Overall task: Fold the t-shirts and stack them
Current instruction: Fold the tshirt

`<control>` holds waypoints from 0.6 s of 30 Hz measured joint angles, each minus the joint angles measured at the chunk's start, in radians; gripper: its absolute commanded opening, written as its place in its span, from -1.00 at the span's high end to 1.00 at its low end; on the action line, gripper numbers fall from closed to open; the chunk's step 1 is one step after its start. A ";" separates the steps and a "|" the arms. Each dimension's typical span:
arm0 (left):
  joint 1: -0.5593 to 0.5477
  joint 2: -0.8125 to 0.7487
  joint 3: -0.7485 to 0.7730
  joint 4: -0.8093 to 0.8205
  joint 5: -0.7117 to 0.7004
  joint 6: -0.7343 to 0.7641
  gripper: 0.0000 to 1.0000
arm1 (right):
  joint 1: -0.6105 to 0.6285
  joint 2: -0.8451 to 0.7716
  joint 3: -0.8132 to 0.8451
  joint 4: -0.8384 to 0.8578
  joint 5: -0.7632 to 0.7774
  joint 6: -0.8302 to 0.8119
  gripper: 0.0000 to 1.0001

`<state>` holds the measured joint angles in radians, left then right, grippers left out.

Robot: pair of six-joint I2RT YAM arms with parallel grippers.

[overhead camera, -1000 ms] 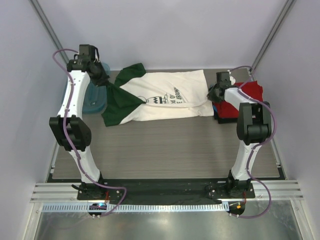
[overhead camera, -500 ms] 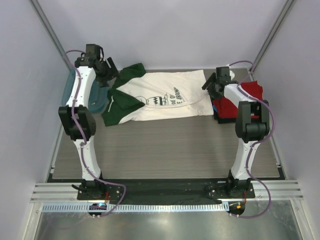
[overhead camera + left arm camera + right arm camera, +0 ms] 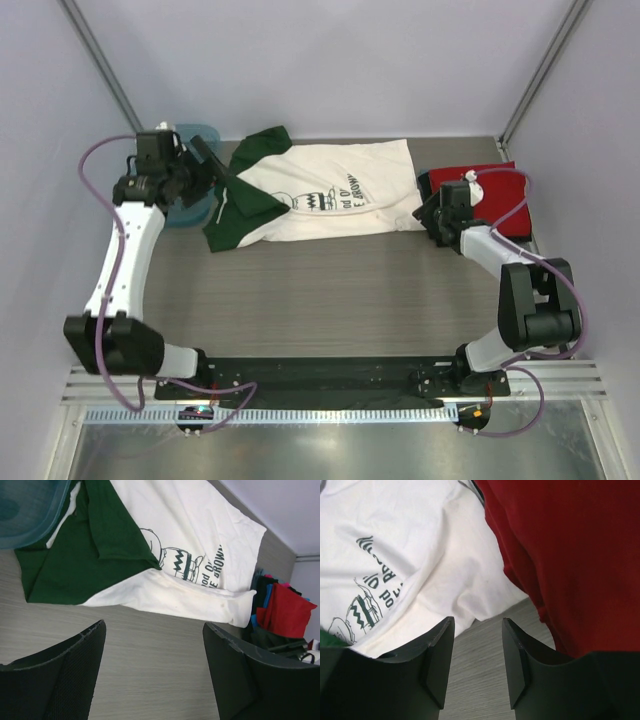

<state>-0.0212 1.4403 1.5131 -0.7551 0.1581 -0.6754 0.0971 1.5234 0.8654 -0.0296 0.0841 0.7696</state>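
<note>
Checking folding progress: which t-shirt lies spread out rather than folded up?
The white t-shirt with dark green sleeves, spread out flat with its chest print showing; the red t-shirt at the right is folded compactly.

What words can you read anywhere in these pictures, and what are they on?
"E BROWN": printed in dark green on the white t-shirt, cut off at a fold.
"od O": the line beside it on the same shirt, also cut off.
No other text can be read; the red shirt shows none.
</note>
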 measured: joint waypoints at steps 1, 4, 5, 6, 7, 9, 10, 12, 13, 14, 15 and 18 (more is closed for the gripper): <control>-0.003 -0.052 -0.053 0.025 -0.001 -0.014 -0.55 | 0.008 -0.001 -0.018 0.016 0.009 0.008 0.02; -0.021 -0.195 -0.237 0.127 -0.001 -0.087 -0.55 | 0.034 0.004 -0.072 0.053 0.038 0.040 0.03; -0.027 -0.224 -0.292 0.150 0.000 -0.110 -0.55 | 0.040 0.011 -0.085 0.067 0.047 0.048 0.04; -0.034 -0.245 -0.340 0.176 0.000 -0.131 -0.54 | 0.044 0.022 -0.091 0.076 0.056 0.051 0.04; -0.040 -0.262 -0.383 0.196 -0.001 -0.144 -0.55 | 0.046 0.037 -0.091 0.080 0.072 0.054 0.04; -0.051 -0.278 -0.458 0.223 -0.001 -0.172 -0.54 | 0.046 0.075 -0.080 0.079 0.114 0.054 -0.05; -0.054 -0.279 -0.480 0.231 -0.001 -0.182 -0.54 | 0.044 0.094 -0.070 0.076 0.132 0.052 -0.10; -0.057 -0.279 -0.502 0.239 -0.001 -0.189 -0.54 | 0.040 0.122 -0.050 0.074 0.156 0.046 -0.15; -0.057 -0.279 -0.504 0.243 0.000 -0.190 -0.54 | 0.037 0.130 -0.041 0.074 0.162 0.045 -0.16; -0.057 -0.279 -0.504 0.253 0.000 -0.190 -0.54 | 0.034 0.140 -0.031 0.074 0.165 0.042 -0.18; -0.057 -0.279 -0.504 0.264 0.000 -0.189 -0.54 | 0.028 0.150 -0.020 0.075 0.165 0.040 -0.18; -0.057 -0.279 -0.504 0.282 0.000 -0.185 -0.54 | -0.001 0.196 0.014 0.079 0.155 0.041 -0.19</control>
<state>-0.0784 1.1610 1.0092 -0.4728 0.1581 -0.8608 0.0959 1.7195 0.8795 0.0490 0.2390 0.8104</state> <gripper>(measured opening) 0.774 0.591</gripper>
